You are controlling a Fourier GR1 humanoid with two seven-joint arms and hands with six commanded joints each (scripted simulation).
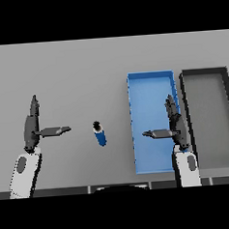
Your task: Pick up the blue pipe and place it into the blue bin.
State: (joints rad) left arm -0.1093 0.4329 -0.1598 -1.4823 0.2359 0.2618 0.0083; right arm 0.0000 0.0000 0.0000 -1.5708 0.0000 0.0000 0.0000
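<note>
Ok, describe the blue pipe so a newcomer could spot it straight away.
Start from the grey table and find the blue bin right of centre. The blue pipe lies on the bare table to that bin's left, between it and the left hand. It is the only small loose object: a short blue cylinder with a dark end.

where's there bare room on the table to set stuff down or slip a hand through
Bare grey table runs along the far side and between the left hand and blue pipe. Crowded at right: blue bin, dark bin, right hand over the blue one.
</note>
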